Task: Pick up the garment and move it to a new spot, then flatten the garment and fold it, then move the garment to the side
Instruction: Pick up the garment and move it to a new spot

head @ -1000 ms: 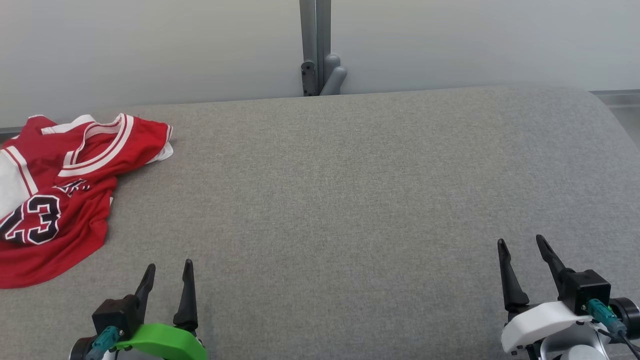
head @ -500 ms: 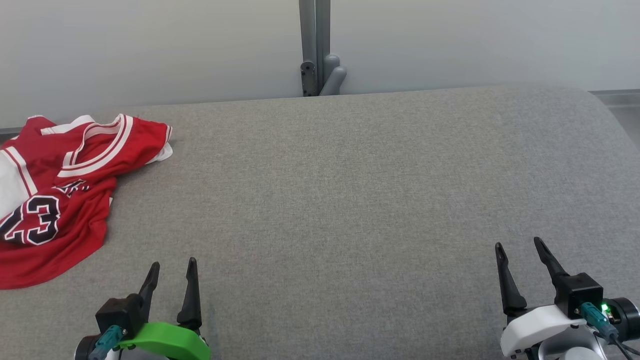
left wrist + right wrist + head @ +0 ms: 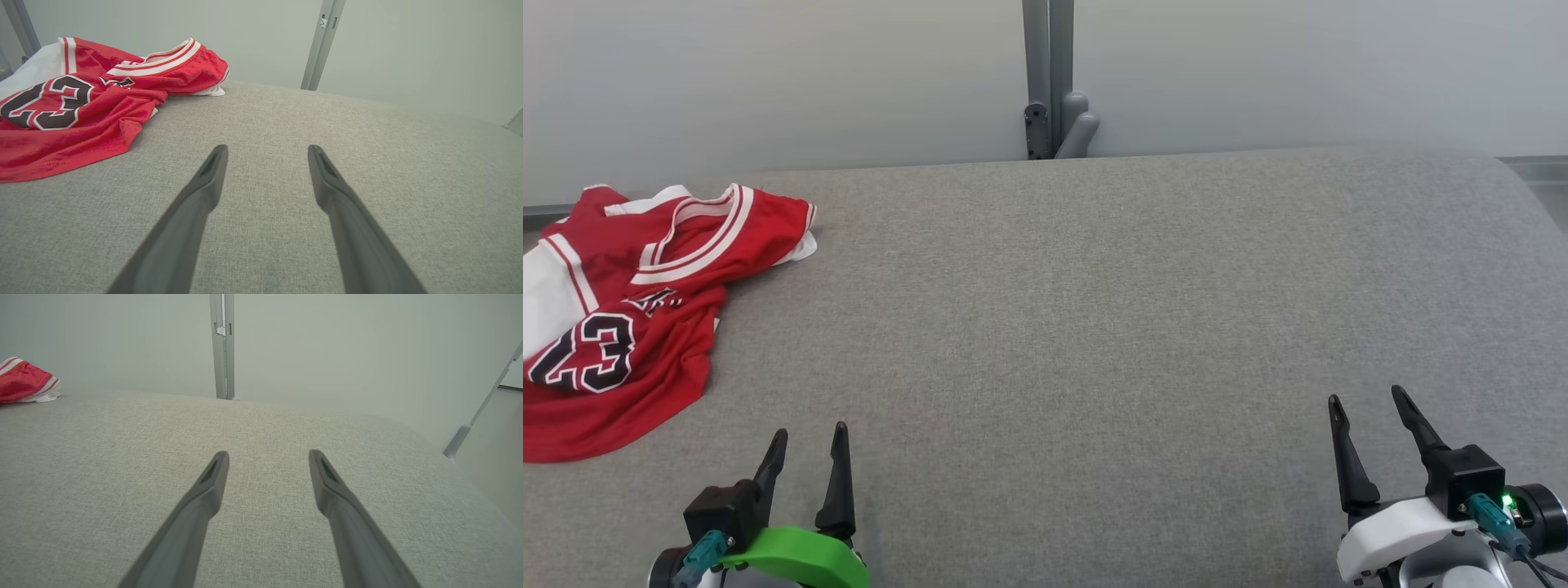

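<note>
Looks like a lab or test bay to me, not a home: plain pale walls (image 3: pixel 768 73), a grey metal post (image 3: pixel 1048 73) with a bracket between them, and a big grey fabric-covered table (image 3: pixel 1094 327) with a jersey (image 3: pixel 621 327) on it.

The tool (image 3: pixel 267 153), spread wide, hovers near a crumpled red jersey (image 3: pixel 81 110) on grey fabric (image 3: pixel 367 163).

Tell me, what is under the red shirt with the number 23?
The red jersey lies crumpled on the grey fabric surface, which runs out from beneath its edges. Whether anything else hides under the folds cannot be seen, because the cloth covers it.
</note>
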You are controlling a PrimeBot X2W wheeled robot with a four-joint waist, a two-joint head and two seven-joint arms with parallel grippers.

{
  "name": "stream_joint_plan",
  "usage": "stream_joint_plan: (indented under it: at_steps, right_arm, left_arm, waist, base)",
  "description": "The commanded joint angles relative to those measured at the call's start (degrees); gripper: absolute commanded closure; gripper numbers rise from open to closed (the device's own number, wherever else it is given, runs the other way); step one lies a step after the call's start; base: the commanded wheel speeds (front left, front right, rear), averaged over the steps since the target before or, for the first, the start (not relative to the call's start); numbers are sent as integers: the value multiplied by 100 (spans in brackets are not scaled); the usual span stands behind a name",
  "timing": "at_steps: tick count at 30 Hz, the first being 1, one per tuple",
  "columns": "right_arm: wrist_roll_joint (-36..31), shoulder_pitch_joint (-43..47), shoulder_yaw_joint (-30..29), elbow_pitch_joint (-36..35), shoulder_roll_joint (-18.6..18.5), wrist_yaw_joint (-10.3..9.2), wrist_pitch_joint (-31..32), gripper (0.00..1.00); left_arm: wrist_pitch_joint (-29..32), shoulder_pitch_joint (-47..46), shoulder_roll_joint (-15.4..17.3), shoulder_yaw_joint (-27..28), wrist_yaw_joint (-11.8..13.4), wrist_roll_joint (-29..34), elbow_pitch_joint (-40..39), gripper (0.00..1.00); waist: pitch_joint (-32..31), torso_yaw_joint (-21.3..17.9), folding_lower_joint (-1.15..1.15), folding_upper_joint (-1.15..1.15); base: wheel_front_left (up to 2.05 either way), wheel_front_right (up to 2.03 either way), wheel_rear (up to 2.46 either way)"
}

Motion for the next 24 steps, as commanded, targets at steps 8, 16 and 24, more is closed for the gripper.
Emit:
stream_joint_plan:
  at_steps: [8, 16, 24]
  right_arm:
    - [42, 31, 198, 1, -7, 0, -23, 0]
    - [133, 44, 421, 71, 42, -1, -24, 0]
    - [184, -41, 661, 83, 62, -1, -23, 0]
  left_arm:
    - [-19, -18, 50, -11, -16, 73, 82, 0]
    - [-18, 158, 133, 144, -17, 148, 130, 0]
    - [-12, 315, 130, 411, -17, 147, 51, 0]
  waist:
    - [-119, 913, 0, 0]
    - [-323, 1984, 0, 0]
    - [-334, 2347, 0, 0]
  base:
    - [0, 0, 0]
    - [0, 0, 0]
    - [0, 0, 0]
